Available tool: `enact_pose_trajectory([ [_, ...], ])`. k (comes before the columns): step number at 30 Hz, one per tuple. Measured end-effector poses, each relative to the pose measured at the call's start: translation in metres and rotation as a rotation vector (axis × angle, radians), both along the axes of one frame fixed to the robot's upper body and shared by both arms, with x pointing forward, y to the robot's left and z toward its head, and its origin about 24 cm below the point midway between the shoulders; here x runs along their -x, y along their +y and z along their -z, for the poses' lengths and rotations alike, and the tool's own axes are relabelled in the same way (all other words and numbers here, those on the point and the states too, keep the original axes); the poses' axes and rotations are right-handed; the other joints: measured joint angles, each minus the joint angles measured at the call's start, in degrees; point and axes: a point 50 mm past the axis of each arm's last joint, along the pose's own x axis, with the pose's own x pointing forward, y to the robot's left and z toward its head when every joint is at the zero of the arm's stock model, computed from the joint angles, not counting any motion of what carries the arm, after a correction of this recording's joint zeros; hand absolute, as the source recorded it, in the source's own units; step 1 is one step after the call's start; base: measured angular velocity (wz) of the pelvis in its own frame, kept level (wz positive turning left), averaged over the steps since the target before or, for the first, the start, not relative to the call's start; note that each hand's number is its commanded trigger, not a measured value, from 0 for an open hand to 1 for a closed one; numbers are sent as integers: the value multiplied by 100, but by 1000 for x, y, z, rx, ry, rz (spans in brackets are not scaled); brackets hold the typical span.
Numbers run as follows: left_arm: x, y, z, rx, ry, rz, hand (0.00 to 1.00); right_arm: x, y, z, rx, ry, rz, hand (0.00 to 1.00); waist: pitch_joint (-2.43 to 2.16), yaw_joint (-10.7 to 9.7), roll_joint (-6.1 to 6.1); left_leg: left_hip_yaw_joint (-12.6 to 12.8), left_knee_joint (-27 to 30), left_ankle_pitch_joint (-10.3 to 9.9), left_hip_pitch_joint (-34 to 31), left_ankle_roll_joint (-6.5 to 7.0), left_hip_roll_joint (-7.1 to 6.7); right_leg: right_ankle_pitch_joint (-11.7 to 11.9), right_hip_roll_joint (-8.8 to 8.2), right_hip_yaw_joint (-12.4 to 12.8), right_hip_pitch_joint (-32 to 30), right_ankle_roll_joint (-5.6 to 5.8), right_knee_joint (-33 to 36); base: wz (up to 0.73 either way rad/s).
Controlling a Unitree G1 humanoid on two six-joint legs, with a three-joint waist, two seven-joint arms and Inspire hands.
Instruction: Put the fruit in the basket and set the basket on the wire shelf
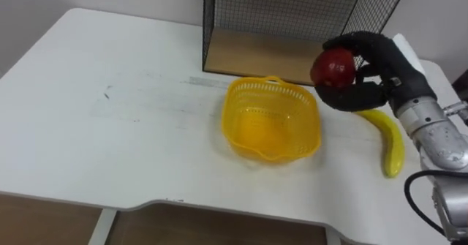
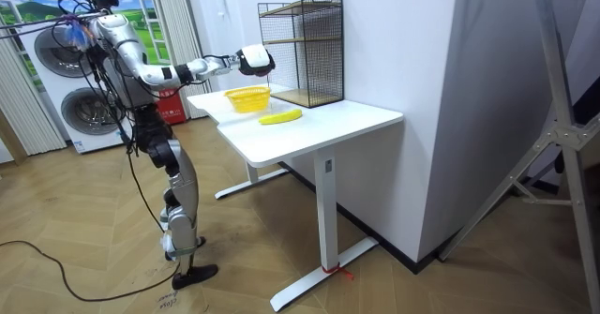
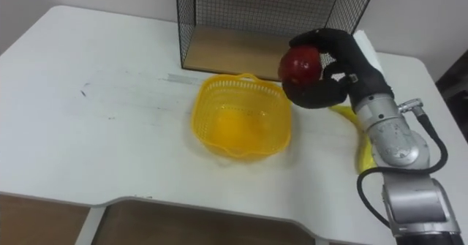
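Right hand (image 1: pixel 369 69): fingers curled round red apple (image 1: pixel 334 66), raised beside yellow basket (image 1: pixel 270 91) right rim.
Banana (image 1: pixel 391 146): on white table (image 1: pixel 110 128), right of yellow basket.

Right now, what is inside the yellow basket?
Nothing: the yellow basket is empty, its floor uncovered. The apple is in the right robot hand near the rim; the banana lies outside.
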Motion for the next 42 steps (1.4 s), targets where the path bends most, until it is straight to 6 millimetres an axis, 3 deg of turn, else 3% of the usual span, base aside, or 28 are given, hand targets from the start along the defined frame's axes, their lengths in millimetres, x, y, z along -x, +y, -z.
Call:
enact_pose_trajectory([
  [6, -7, 0, 0, 2, -15, 9, 0, 0, 6, 5, 25, 53, -57, 100, 4, 97, -26, -45, 24, -1, -86, -2, -2, 11, -3, -27, -47, -4, -17, 4],
  [13, -5, -1, 0, 2, -8, 9, 0, 1, 6, 11, 42, 91, -78, 100, 75, 123, 64, -82, 28, 1, -137, -5, 0, 11, -3, -88, -72, -4, -23, 3],
  [29, -4, -1, 0, 0, -2, 15, 0, 1, 16, 19, 27, 121, -104, 100, 27, 172, 59, -136, 124, 2, -164, -5, -4, 24, -11, -162, -39, -16, -25, 0],
  [30, -4, -1, 0, 0, -2, 15, 0, 1, 16, 19, 27, 123, -103, 93, 25, 183, 63, -138, 127, 2, -161, -5, -3, 27, -11, -163, -33, -17, -25, 0],
  [31, -4, -1, 0, 0, -2, 15, 0, 1, 15, 21, 26, 128, -100, 27, 21, 202, 71, -142, 135, 2, -152, -5, -4, 29, -11, -169, -14, -18, -26, 0],
  [32, -5, -1, 0, 0, -4, 15, 0, 1, 14, 23, 26, 137, -96, 0, 19, 206, 76, -145, 135, 2, -135, -5, -4, 31, -13, -178, 5, -18, -25, 0],
  [38, -4, -3, 1, 3, -2, 10, 0, 1, 14, 24, 22, 145, -92, 0, 41, 204, 124, -188, 146, 4, -154, -11, -6, 36, -23, -256, 30, -23, -23, 5],
  [42, -4, -3, 1, 3, -2, 9, 0, 1, 15, 25, 13, 145, -93, 0, 31, 205, 125, -202, 144, 4, -157, -11, -12, 36, -25, -269, 32, -23, -27, 0],
])
